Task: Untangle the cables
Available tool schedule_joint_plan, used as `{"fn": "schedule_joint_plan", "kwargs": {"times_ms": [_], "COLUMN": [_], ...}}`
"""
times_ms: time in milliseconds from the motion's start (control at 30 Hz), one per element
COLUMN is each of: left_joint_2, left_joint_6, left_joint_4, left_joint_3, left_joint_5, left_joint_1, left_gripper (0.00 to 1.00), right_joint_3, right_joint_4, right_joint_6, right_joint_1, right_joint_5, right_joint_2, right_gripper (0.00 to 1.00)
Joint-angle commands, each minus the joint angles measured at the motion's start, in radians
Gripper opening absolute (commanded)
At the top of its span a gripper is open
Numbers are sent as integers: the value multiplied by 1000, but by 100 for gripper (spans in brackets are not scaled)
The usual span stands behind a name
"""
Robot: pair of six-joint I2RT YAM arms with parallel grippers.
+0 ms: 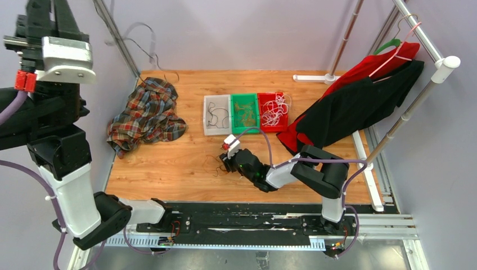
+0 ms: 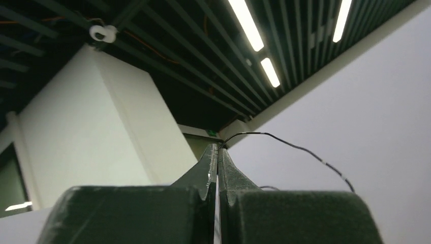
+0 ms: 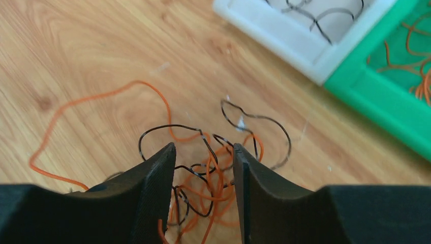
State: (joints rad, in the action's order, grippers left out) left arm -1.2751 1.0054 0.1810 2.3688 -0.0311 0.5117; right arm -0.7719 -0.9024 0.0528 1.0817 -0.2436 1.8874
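Observation:
A tangle of orange and black cables (image 3: 216, 175) lies on the wooden table (image 1: 169, 169); in the top view it shows as a small heap (image 1: 220, 166). My right gripper (image 3: 203, 152) is open, low over the heap, a finger on each side of the knot; it also shows in the top view (image 1: 229, 160). One orange strand (image 3: 76, 104) trails off to the left. My left gripper (image 2: 218, 149) is raised high at the far left (image 1: 45, 11), pointing up, shut on a thin black cable (image 2: 297, 148) that arcs away to the right.
Three bins stand at the back: white (image 1: 209, 128) with black wires, green (image 1: 234, 128) with orange wires, red (image 1: 261, 128) with white wires. A plaid shirt (image 1: 146, 115) lies at the left. A red and black garment (image 1: 354, 107) hangs on a rail (image 1: 419, 31) at the right.

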Motion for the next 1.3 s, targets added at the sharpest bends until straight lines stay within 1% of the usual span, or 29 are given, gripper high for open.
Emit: {"fn": "schedule_joint_plan", "kwargs": {"times_ms": [0,100,233,300,367,433,500,533,633,700,733,800,900,967,1033,1267], "left_joint_2": [-75,-102,-121,-129,-126,-85,-10,42,233,340,383,457,535,550,528,391], "left_joint_6": [108,159,215,236,237,232,216,202,224,261,271,299,295,269,241,172], "left_joint_4": [-207,-306,-397,-432,-432,-387,-269,-209,-59,21,57,133,180,188,191,104], "left_joint_3": [95,116,116,116,104,30,-86,-172,-505,-753,-850,-1004,-1170,-1212,-1206,-1081], "left_joint_5": [73,79,54,50,61,83,95,98,75,62,58,53,60,65,65,52], "left_joint_1": [-7,-7,-7,-7,-6,-7,-7,-7,-7,-7,-6,-7,-7,-7,-7,-7], "left_gripper": [0,0,0,0,0,0,1,1,0,1,0,0,0,0,0,0], "right_joint_3": [96,135,182,200,216,228,232,231,230,229,225,219,206,203,206,250], "right_joint_4": [-143,-166,-210,-219,-227,-228,-203,-181,-112,-77,-59,-26,12,24,25,39], "right_joint_6": [72,112,149,158,161,144,114,101,68,54,50,44,25,20,18,57], "right_joint_1": [-16,-16,-14,-14,-15,-15,-15,-17,-29,-36,-40,-49,-57,-60,-61,-60], "right_joint_5": [-69,-69,-76,-95,-119,-124,-123,-123,-111,-103,-97,-85,-68,-70,-66,-28], "right_joint_2": [0,-6,-15,-24,-40,-72,-123,-157,-256,-315,-336,-369,-393,-398,-398,-413], "right_gripper": [48,51,55,55,54,49,42,38,27,20,16,8,3,1,1,1]}}
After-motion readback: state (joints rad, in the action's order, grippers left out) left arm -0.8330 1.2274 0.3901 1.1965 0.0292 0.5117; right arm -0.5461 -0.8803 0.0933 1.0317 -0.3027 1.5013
